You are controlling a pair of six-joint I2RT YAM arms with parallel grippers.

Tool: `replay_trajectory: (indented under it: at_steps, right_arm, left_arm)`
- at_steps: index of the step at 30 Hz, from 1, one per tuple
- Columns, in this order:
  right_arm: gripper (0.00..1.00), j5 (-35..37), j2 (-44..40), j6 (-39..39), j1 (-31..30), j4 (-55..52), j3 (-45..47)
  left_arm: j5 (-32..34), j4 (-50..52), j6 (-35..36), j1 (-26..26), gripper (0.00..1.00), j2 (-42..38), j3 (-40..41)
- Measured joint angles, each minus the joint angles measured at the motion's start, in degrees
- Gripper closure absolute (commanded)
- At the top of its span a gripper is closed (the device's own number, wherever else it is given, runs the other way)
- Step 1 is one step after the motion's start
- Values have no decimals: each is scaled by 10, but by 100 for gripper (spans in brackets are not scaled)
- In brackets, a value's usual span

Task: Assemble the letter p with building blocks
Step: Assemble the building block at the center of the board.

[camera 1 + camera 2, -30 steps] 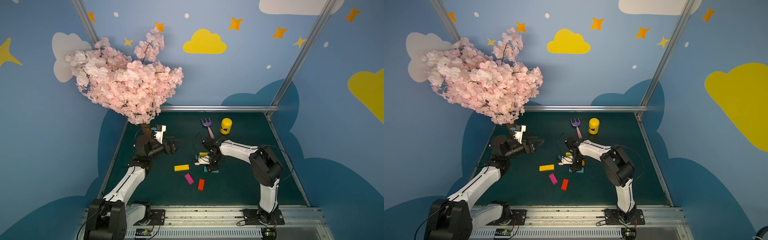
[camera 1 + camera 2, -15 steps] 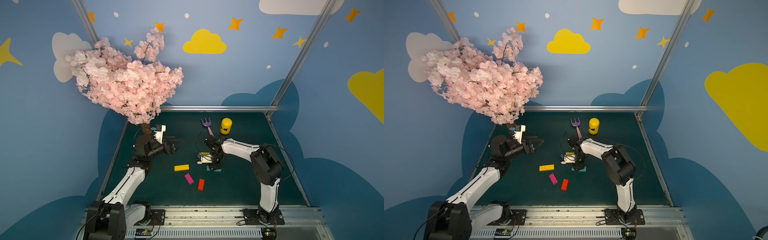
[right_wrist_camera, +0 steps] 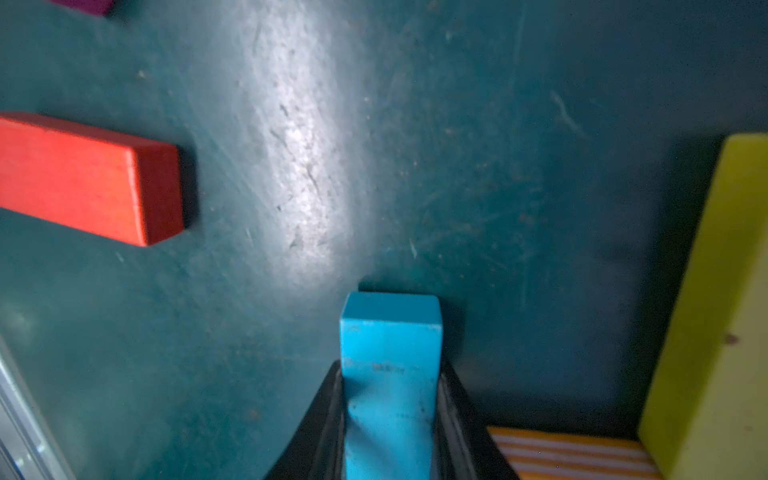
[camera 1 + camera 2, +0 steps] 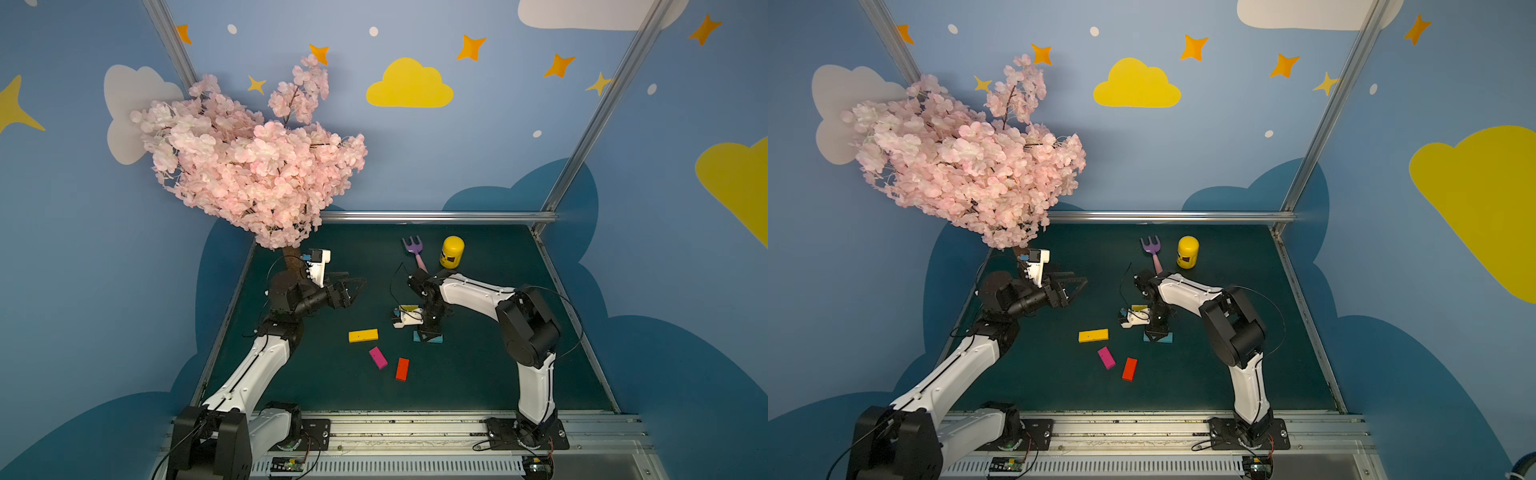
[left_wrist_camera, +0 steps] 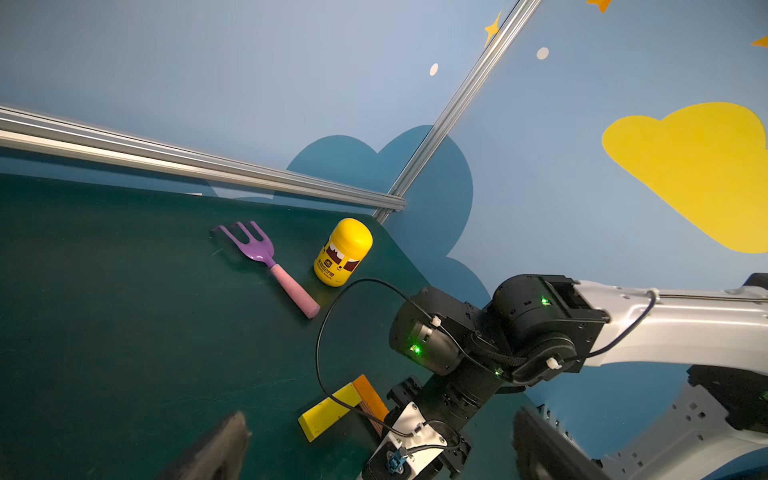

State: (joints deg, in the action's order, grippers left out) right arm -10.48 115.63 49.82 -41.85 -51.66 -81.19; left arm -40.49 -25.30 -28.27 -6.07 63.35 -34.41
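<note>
Right pincer (image 3: 390,374): clenched on the teal block (image 3: 390,332), jaws on its two long sides. I hold it low over the mat (image 3: 415,145); whether it already rests there I cannot tell. Judged purpose: to lay it as one side of the loop. It runs alongside a yellow block (image 3: 715,311), with the orange block (image 3: 569,451) just beside my jaw and crosswise between them.

Left pincer (image 4: 355,286): released, jaws wide, empty, raised well apart from the work. I judge it is parked to leave room.

The letter P is not yet formed. In a top view the started loop sits under my right wrist. The second yellow (image 4: 363,335), the magenta (image 4: 378,358) and the red (image 4: 402,368) lie loose nearer the front, apart from each other.

Against the earlier frames: the right wrist has shifted only slightly over the same spot. The left arm and the three loose blocks are unchanged.
</note>
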Motion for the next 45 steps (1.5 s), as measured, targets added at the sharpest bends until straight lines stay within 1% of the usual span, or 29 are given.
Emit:
replay_trajectory:
  at_steps: [10, 45]
  right_arm:
    - [72, -1, 2, 1, -17, 0, -3]
    - [72, 4, 9, 3, -11, -10, -13]
  left_arm:
    - [0, 4, 6, 0, 0, -4, 0]
    - [4, 17, 10, -1, 0, -9, 0]
